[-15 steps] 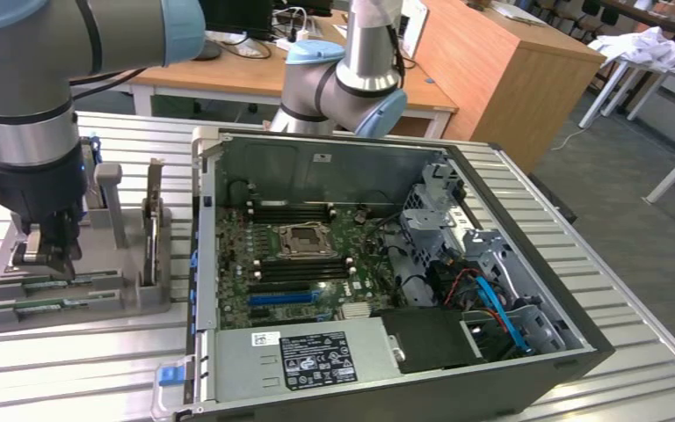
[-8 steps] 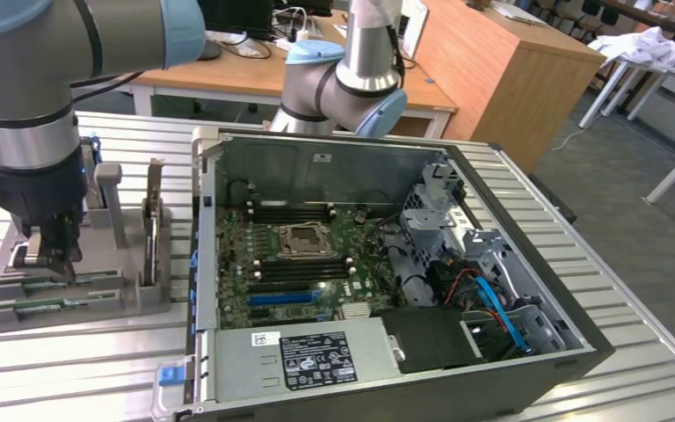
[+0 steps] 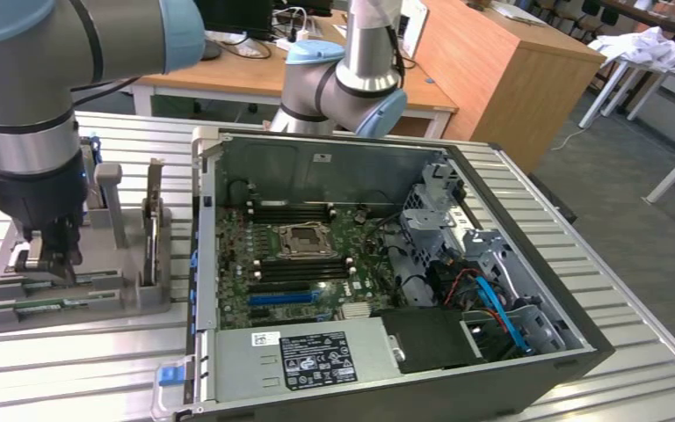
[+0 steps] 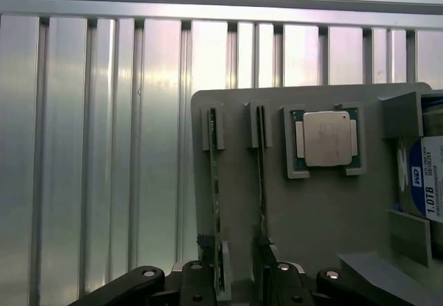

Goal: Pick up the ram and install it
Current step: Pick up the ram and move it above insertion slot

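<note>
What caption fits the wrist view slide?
Open gripper low over the gray holder, at two ram sticks standing edgewise beside the processor.

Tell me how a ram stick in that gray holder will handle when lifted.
Each ram stick looks thin and straight, so it is probably stiff and light. It stands on its narrow edge in slots of the gray holder, so it would likely tip if released unsupported.

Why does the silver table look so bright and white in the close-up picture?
Wrist view: light glares off the ribbed metal table, turning its ridges nearly white, while the grey tray stays dull. Exterior view: the table's shine is softer, and the inside of the computer case looks much darker than the table around it.
</note>
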Controlling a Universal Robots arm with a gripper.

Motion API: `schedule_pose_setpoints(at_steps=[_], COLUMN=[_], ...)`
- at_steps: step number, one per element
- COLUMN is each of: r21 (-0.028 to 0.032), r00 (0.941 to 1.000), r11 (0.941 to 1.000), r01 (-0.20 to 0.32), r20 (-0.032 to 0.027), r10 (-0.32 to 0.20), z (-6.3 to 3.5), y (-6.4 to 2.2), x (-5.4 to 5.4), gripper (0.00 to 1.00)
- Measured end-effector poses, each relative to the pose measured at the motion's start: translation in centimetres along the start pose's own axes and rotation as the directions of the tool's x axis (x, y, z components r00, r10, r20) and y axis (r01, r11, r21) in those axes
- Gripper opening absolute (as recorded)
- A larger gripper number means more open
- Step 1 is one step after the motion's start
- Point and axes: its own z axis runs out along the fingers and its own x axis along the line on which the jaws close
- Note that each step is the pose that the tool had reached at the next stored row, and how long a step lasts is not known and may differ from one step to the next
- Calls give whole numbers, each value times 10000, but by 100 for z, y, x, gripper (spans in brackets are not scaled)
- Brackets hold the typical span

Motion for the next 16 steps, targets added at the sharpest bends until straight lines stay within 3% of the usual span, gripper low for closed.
schedule_pose_setpoints(at_steps=[5, 10, 16], r21=[-10, -38, -39], r00=[9997, 9957, 9951], r11=[9997, 9957, 9951], r01=[227, 922, 983], r20=[-11, -42, -44], r10=[-227, -923, -983], z=[29, 56, 99], y=[10, 23, 96], x=[2, 2, 6], gripper=[36, 36, 36])
